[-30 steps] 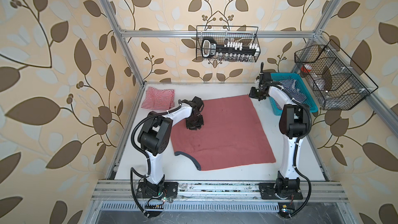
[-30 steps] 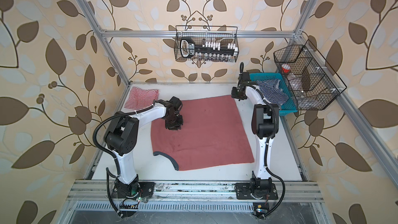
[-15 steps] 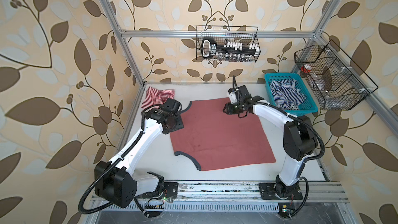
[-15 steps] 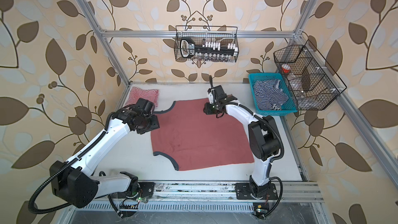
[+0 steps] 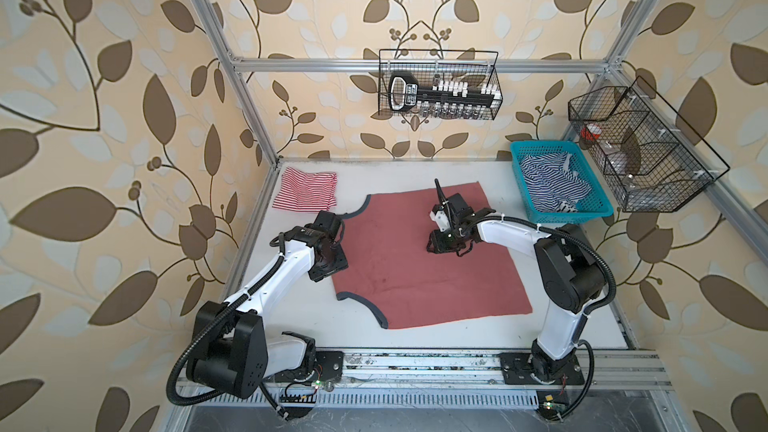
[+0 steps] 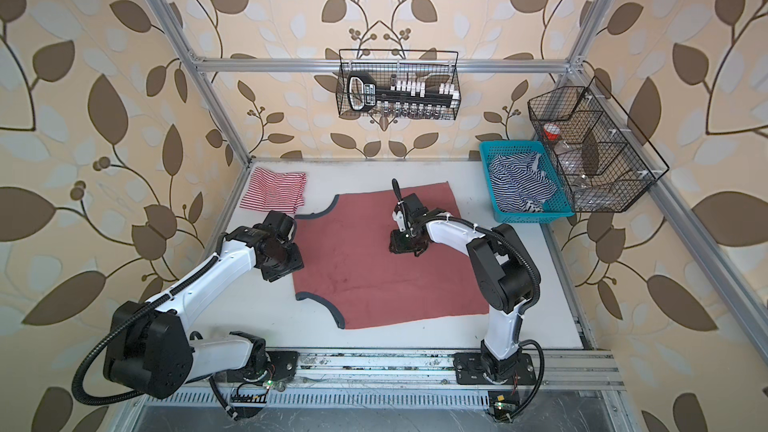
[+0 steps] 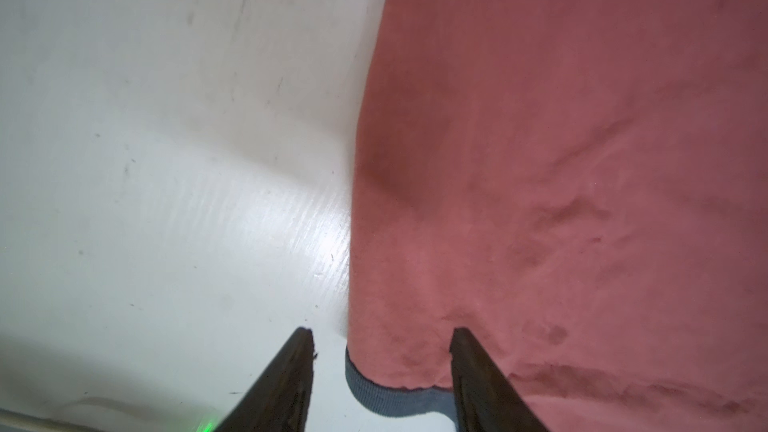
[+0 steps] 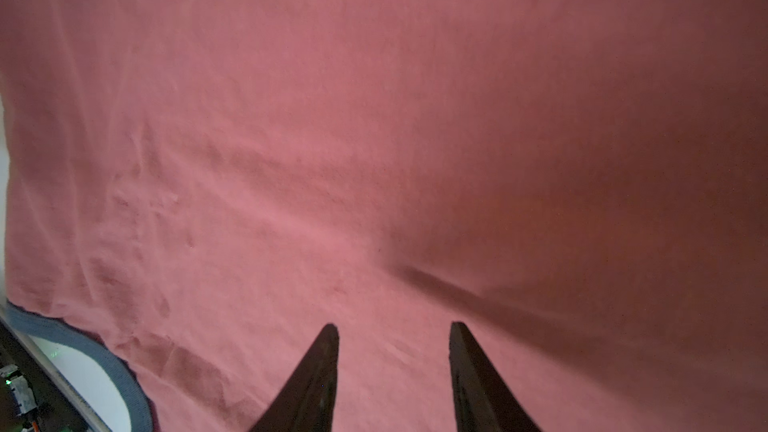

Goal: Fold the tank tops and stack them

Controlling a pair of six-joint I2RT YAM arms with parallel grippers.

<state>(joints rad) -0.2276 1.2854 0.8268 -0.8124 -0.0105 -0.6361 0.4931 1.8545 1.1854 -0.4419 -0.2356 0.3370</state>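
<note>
Both top views: red top [image 5: 432, 272] is seen spread flat at frame centre on table [image 5: 499, 280], navy trim [image 5: 357, 213] along its left edge. Striped top [image 5: 305, 195] lies folded at upper left of it, apart. L gripper [image 5: 329, 263] is set at red top's left edge, R gripper [image 5: 439, 245] over its upper middle.

L wrist: L gripper [image 7: 381, 330] jaws are seen apart, straddling the cloth edge by the trim. Nothing is clamped.

R wrist: R gripper [image 8: 392, 325] jaws are apart over plain cloth, nothing held.

Handling, judged: light, soft, limp cloth, expected to sag and crease. It is best pinched at trimmed edges/corners w/ both grippers and lifted evenly for a square fold.
</note>
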